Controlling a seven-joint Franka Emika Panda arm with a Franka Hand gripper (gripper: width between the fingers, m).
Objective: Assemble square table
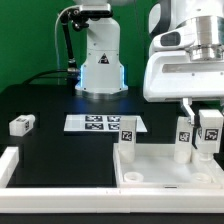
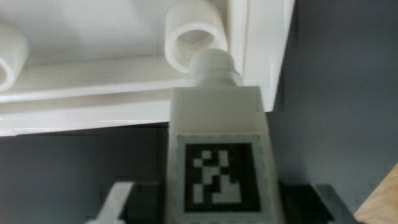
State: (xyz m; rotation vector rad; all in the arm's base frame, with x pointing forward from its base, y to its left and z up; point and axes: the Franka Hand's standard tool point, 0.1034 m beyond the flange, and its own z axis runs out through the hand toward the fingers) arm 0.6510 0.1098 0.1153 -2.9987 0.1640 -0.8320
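The gripper (image 1: 206, 112) is clamped on an upright tagged leg block (image 2: 217, 150). The block's narrow tip sits near a corner socket (image 2: 196, 42) of the square slab (image 1: 160, 172), which lies just beneath the gripper.

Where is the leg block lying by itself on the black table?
In the exterior view, the lone leg block sits at that view's far left, left of the marker board and apart from the tabletop slab.

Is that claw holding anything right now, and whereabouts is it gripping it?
Yes. The gripper holds one white leg block, clamped by the two sides of its tagged end, with its narrow tip free.
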